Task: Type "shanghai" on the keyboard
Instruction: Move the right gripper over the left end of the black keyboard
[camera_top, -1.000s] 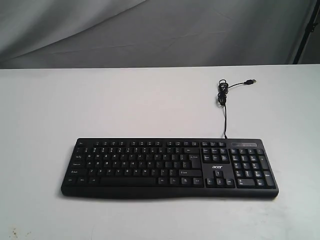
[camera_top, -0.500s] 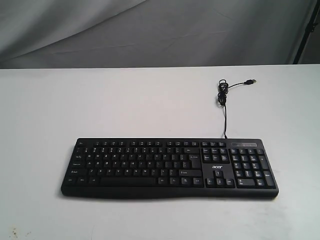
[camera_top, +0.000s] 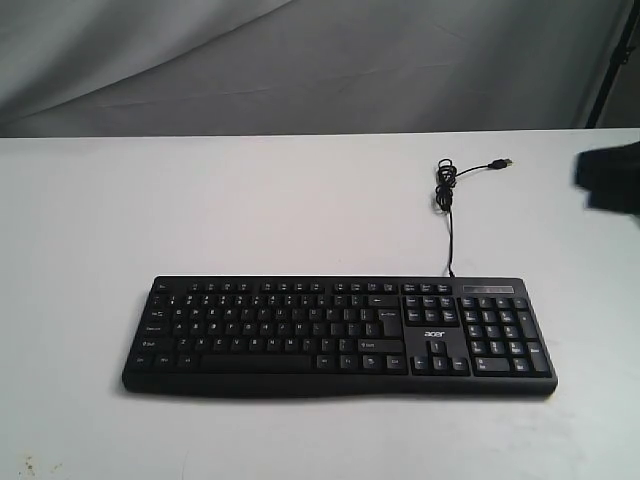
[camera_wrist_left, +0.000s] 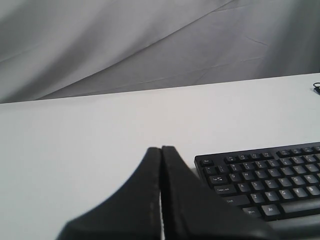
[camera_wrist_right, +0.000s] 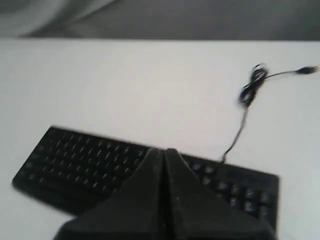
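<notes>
The keyboard (camera_top: 338, 335) lies near on the white table (camera_top: 200, 200), its cable (camera_top: 449, 240) running far. A blurred dark shape (camera_top: 610, 178) sits at the right edge.

White table (camera_top: 250, 200), plain, flat, matte. On the near half in the exterior view, black keyboard (camera_top: 338, 335) lying flat, numeric pad to the right. From its far edge, thin cable (camera_top: 449, 240) across bare table, bunched into a small coil, ending in a loose plug (camera_top: 503, 161). Few dark specks (camera_top: 30, 465) at near left corner.
</notes>
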